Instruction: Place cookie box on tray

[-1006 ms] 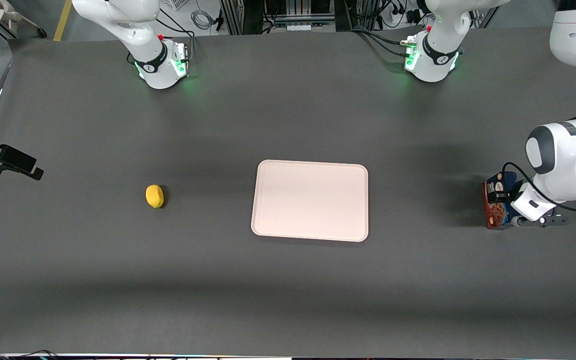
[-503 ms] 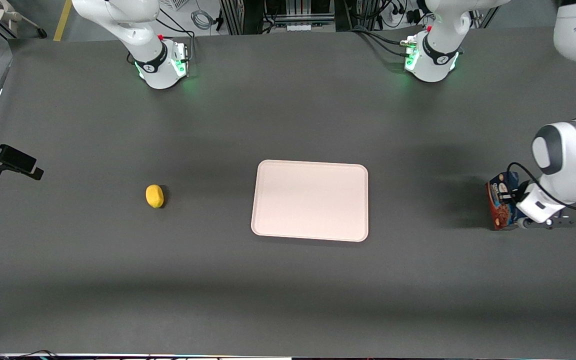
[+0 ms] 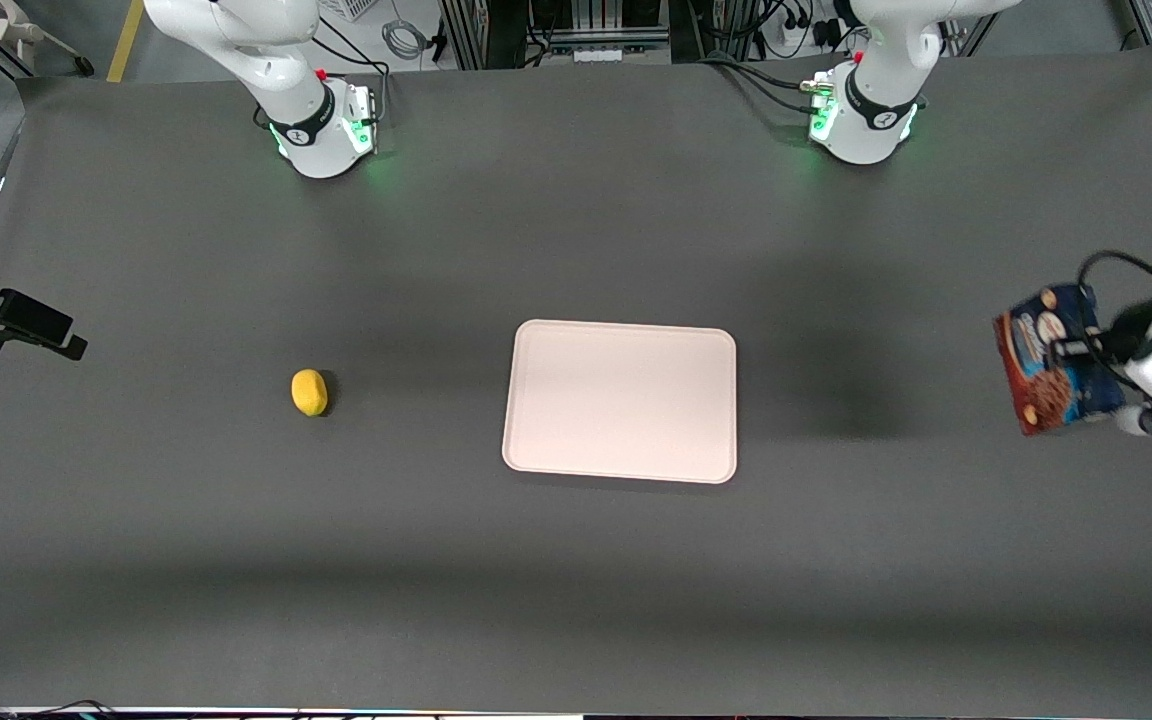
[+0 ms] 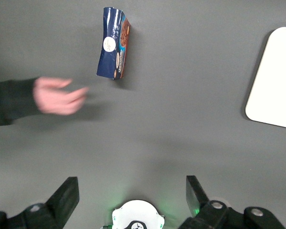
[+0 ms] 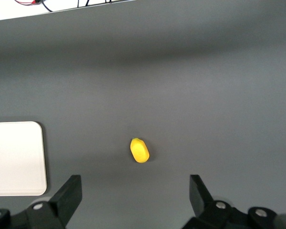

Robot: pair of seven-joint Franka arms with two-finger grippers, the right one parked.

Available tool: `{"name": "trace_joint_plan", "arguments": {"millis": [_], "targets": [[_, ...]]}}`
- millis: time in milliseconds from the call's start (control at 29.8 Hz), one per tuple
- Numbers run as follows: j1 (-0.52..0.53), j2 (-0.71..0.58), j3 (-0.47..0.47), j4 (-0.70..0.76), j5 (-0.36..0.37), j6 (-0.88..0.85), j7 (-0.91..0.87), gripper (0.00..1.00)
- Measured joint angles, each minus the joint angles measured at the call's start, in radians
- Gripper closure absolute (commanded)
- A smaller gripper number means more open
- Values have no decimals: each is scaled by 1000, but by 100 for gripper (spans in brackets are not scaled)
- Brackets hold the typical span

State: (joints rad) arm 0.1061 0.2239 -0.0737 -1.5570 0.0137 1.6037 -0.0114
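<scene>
**Operator:** Report the position and state of the gripper (image 3: 1086, 352).

**Technician:** It sits at the working arm's end of the table. The cookie box (image 3: 1051, 365) is directly against it, tilted, with its cookie picture facing the front camera. The gripper clamps the box. In the wrist view the cookie box (image 4: 113, 45) still appears apart from the gripper, with a blurred human hand (image 4: 57, 95) near it.

**Operator:** Where is the tray relative to the gripper?

**Technician:** The pale pink tray (image 3: 626, 400) lies flat on the table, well apart from the gripper, toward the parked arm's end. A yellow lemon-like object (image 3: 308, 392) lies further toward that end, well apart from the tray.
</scene>
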Motion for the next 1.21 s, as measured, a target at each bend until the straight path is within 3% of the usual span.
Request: {"name": "trace_joint_plan", "arguments": {"millis": [201,436,637,872,1073,1140,1173,1207], "targets": [[-8,-19,-204,67,-4,-95,-224,100],[-45,57,-405,61,-3,-21,-408,100],[-105,198,-434,43,11,134,-464,100],[-156,367,-434,23,85,304,-522,100],[-176,440,-435,8,140,387,-552,100],[-177,448,-435,3,153,399,-555,92],[-177,451,-434,0,159,409,-556,83],[-177,453,-434,-4,162,418,-556,67]]}}
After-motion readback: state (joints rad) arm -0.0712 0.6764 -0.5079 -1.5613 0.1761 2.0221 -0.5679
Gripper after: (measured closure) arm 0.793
